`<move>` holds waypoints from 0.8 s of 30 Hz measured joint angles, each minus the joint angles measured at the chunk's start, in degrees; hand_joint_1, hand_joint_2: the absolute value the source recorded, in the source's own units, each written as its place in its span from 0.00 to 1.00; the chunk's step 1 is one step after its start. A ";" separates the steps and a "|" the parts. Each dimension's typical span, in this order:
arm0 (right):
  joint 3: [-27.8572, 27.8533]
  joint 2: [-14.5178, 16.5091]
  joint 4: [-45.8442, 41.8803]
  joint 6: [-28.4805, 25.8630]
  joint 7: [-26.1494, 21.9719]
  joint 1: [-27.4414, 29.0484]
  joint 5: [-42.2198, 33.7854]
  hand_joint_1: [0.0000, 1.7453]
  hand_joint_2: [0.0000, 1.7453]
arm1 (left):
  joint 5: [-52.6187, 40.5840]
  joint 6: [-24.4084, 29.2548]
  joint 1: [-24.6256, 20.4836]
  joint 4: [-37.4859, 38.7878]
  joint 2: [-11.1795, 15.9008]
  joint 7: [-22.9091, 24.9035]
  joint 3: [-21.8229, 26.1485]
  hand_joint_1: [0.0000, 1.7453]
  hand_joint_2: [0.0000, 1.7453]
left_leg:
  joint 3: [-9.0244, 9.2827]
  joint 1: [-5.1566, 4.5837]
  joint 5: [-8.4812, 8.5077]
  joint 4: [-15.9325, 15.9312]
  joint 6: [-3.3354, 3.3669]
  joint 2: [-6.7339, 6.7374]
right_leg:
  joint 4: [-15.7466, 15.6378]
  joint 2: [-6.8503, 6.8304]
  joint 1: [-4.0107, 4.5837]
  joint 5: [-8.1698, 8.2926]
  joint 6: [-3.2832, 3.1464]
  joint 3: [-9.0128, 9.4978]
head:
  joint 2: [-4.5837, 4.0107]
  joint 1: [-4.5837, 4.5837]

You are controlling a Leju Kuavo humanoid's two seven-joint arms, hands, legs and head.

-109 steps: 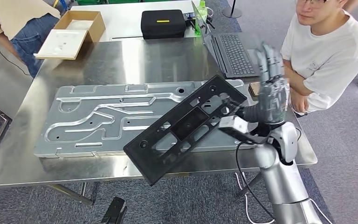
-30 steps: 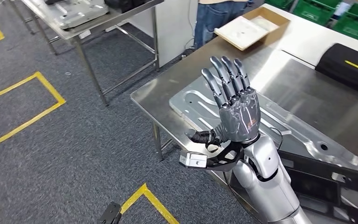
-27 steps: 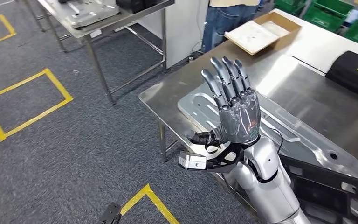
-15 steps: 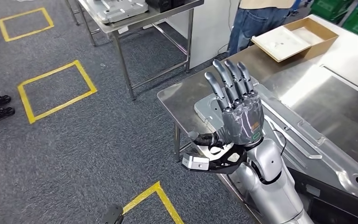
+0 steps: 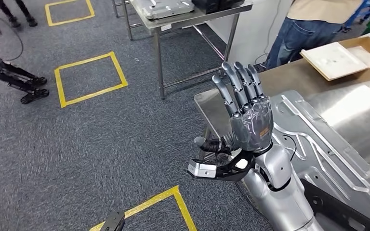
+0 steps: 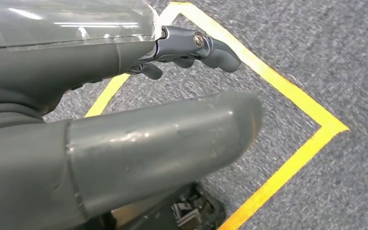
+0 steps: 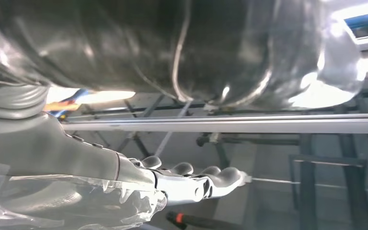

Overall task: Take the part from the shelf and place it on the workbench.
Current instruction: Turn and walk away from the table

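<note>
My right hand (image 5: 244, 115) is raised in front of me, palm flat and fingers spread upward, holding nothing. The right wrist view shows its straight fingers (image 7: 191, 178) against a ceiling. The black frame-like part (image 5: 336, 211) lies on the steel workbench (image 5: 215, 102) at the lower right, half cut off by the picture's edge, beside a large embossed silver plate (image 5: 318, 139). My left hand (image 6: 191, 45) hangs over the carpet with nothing in it, its fingers slightly bent above a yellow tape line.
A second steel table (image 5: 192, 19) carrying a silver part (image 5: 167, 6) stands at the back. A person in jeans (image 5: 301, 31) stands by a cardboard box (image 5: 349, 55). Yellow tape squares (image 5: 89, 77) mark the carpet. Another robot's dark legs (image 5: 9, 72) stand far left.
The camera has turned left, so the workbench slid right. My right hand was open beside the black part 3.6 s ago; since then it stays raised and bare, with the part on the bench.
</note>
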 joint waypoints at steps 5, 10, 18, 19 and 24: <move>0.00 -0.45 -0.24 0.04 0.56 0.71 0.66 0.00 0.00 | 0.13 -0.47 -0.14 -0.01 -0.02 -0.01 -0.01 0.00 0.00 | -0.09 0.02 0.38 -0.24 0.74 -3.19 | 14.01 5.14 -0.21 -6.19 0.35 -6.74 | 0.00 0.03; 0.00 -0.95 -0.39 0.07 0.93 1.02 1.20 0.00 0.00 | 0.14 -0.65 -0.03 -0.01 -0.30 0.03 -0.02 0.00 0.00 | -0.23 -0.15 0.56 0.02 0.35 -6.95 | 0.57 9.83 -0.23 1.74 -1.10 -1.19 | 0.00 0.02; 0.00 -1.19 -0.85 0.35 1.22 1.14 1.72 0.00 0.00 | 0.10 -0.77 -0.15 -0.01 -0.65 0.04 -0.08 0.00 0.00 | -5.38 0.13 -4.07 8.89 -2.10 -2.14 | -3.16 5.66 -0.47 2.42 -2.42 0.91 | 0.00 -0.40; 0.00 -1.22 -0.87 0.39 1.26 1.20 1.75 0.00 0.00 | 0.09 -0.76 -0.24 -0.01 -0.68 0.05 -0.09 0.00 0.00 | -7.18 0.33 -5.47 12.47 -2.36 -1.60 | -3.10 4.70 -0.42 2.32 -2.45 0.91 | 0.00 -0.40; 0.00 -1.26 -0.87 0.34 1.41 1.30 1.96 0.00 0.00 | 0.10 -0.73 -0.17 -0.01 -0.71 0.04 -0.14 0.00 0.00 | -2.89 0.64 -0.76 5.00 -2.80 0.96 | -2.29 0.82 -0.36 1.22 -1.71 1.15 | 0.00 -0.40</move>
